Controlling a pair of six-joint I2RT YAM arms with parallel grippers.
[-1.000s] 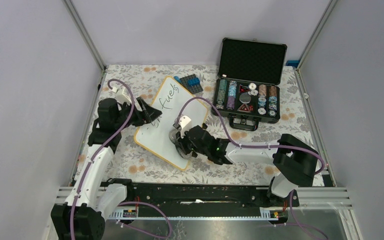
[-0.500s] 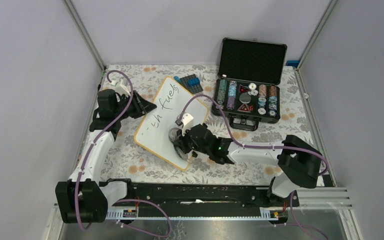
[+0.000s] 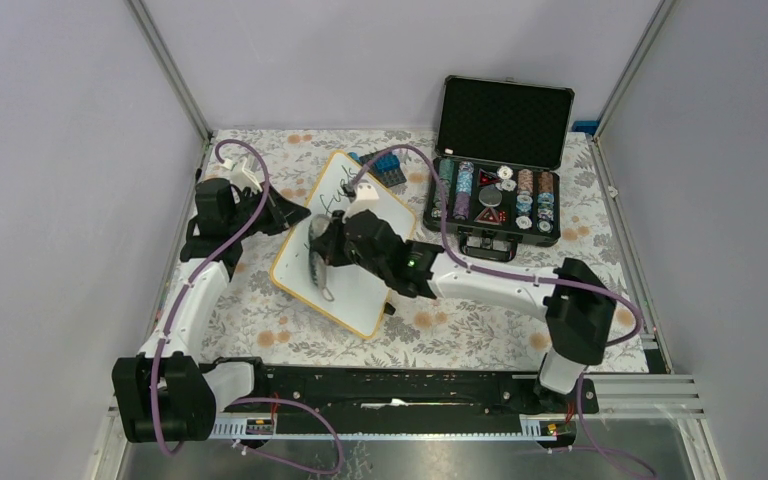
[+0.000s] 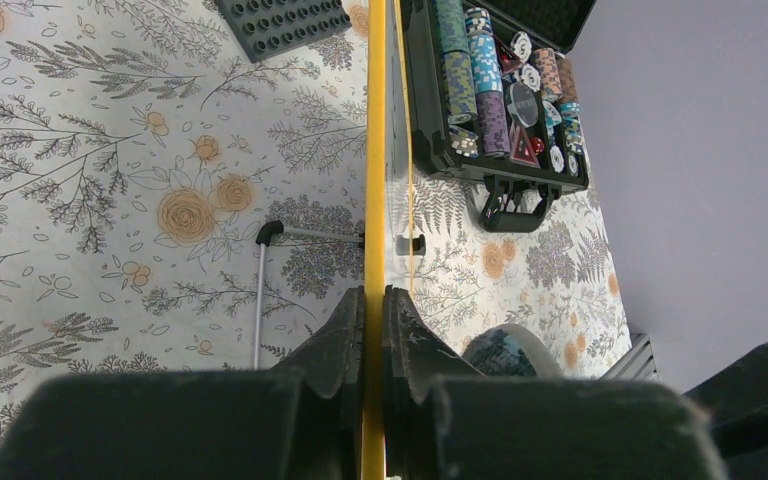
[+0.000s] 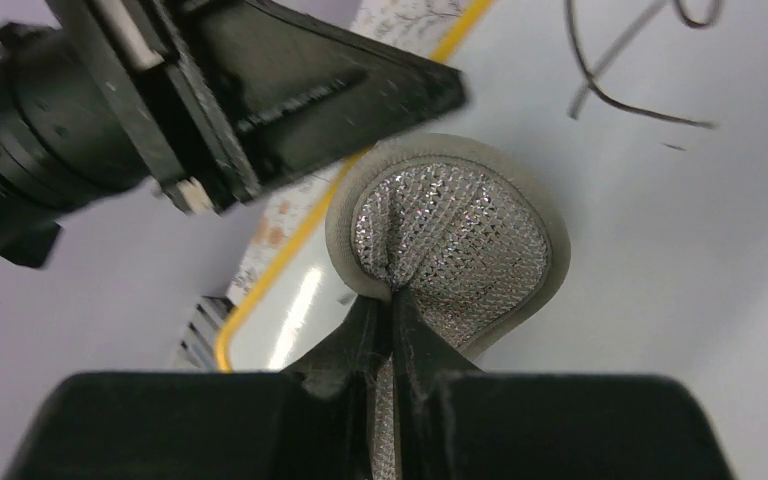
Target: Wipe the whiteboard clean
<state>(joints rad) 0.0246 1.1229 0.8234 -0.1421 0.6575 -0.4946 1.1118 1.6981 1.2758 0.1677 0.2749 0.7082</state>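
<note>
The whiteboard (image 3: 365, 290) lies at an angle on the flowered table cloth, with black handwriting (image 3: 336, 196) near its far end. My left gripper (image 3: 303, 222) is shut on the board's left edge; in the left wrist view the yellow rim (image 4: 375, 150) runs straight between the closed fingers (image 4: 345, 330). My right gripper (image 5: 392, 310) is shut on a round silvery mesh pad (image 5: 450, 235), which presses on the white surface (image 5: 680, 260) next to the left gripper's fingers (image 5: 340, 90). From the top, the pad (image 3: 318, 268) sits on the board's left middle part.
An open black chip case (image 3: 500, 190) stands at the back right. A dark studded plate with blue pieces (image 3: 382, 165) lies just beyond the board's far corner. A thin metal stand leg (image 4: 259, 300) shows under the board. Frame posts and grey walls close in the table.
My left gripper has closed onto the board's left edge. My right arm has swept the pad from the board's near part up and to the left, over the lower writing.
</note>
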